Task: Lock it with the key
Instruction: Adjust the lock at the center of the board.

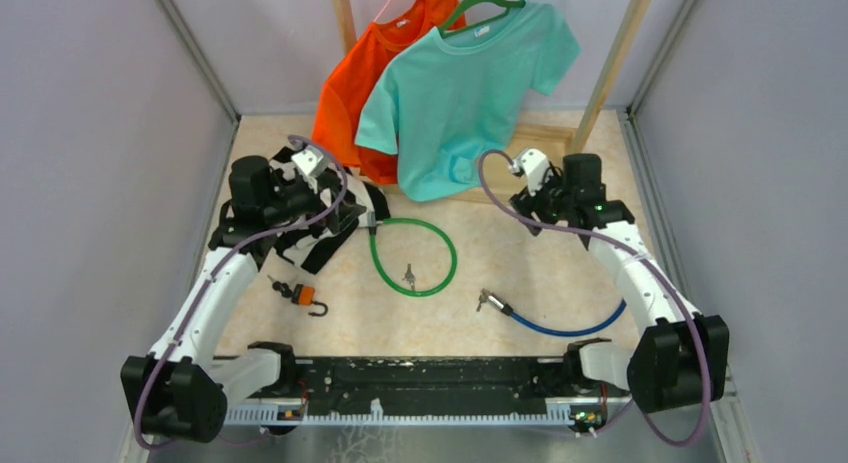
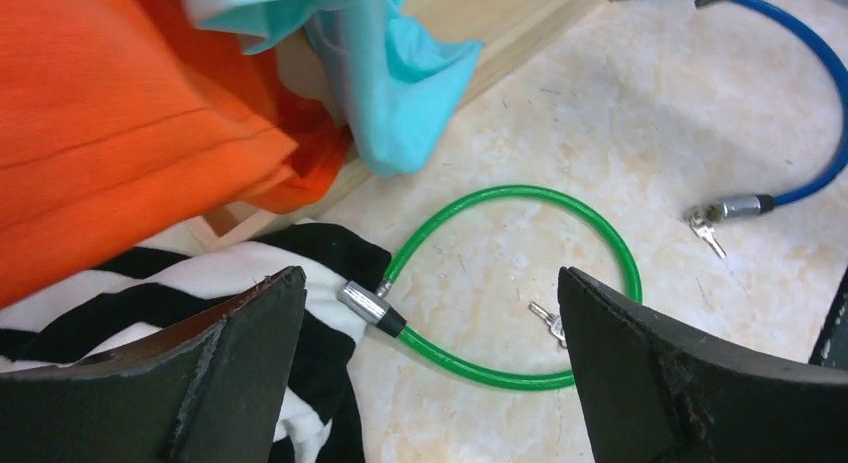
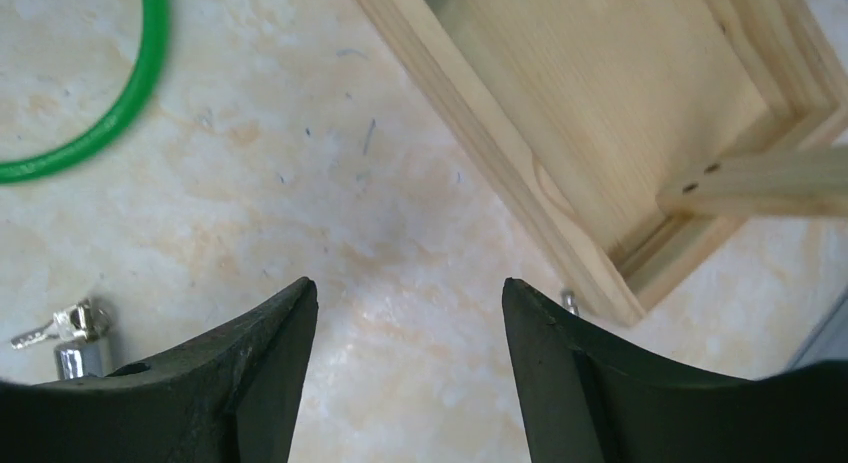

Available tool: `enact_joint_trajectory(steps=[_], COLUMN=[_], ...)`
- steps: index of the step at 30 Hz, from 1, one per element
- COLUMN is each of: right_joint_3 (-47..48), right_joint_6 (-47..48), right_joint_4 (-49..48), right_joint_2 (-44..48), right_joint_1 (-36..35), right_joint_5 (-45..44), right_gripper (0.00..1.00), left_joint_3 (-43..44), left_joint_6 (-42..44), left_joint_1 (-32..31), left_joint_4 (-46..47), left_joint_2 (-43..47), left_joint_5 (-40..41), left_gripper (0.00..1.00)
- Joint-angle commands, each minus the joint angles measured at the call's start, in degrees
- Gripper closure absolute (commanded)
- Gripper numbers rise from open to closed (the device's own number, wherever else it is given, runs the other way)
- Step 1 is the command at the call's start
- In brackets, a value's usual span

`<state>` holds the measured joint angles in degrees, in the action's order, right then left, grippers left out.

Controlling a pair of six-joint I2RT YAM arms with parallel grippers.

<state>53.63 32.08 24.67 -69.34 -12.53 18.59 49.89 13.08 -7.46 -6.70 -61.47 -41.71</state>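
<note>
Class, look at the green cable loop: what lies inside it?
Small keys lie on the table inside the green cable loop. In the left wrist view a finger covers part of them.

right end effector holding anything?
No: the right end effector is open, with only bare table showing between its sides.

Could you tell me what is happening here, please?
Both robot hands are open and empty. The left hand is poised by the green cable lock, with a key lying inside its loop. The right hand hangs over the tabletop beside a wooden frame. A blue cable lock and an orange padlock lie apart from both.
</note>
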Motion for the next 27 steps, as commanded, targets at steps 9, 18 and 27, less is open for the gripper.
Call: enact_joint_trajectory(steps=[9,18,27], right_joint_3=[-5.5,-8.2,-6.0], right_joint_6=[4.6,-2.2,-6.1], right_joint_4=[18.7,17.0,16.1], right_joint_2=[7.2,11.2,6.5], right_joint_1=[5.6,5.8,10.2], right_joint_5=[1.0,-7.0,-8.4], right_gripper=[0.33,0.34,0.35], left_joint_3=[1.7,8.6,25.0], left_joint_6=[13.3,22.5,36.2], left_joint_1=[-18.5,-39.0,-54.0], left_joint_4=[-9.0,-10.0,-16.6], left_joint_2=[-4.7,-20.6,-42.5], left_joint_5=[1.7,3.6,5.3], left_gripper=[0.01,0.03,0.13])
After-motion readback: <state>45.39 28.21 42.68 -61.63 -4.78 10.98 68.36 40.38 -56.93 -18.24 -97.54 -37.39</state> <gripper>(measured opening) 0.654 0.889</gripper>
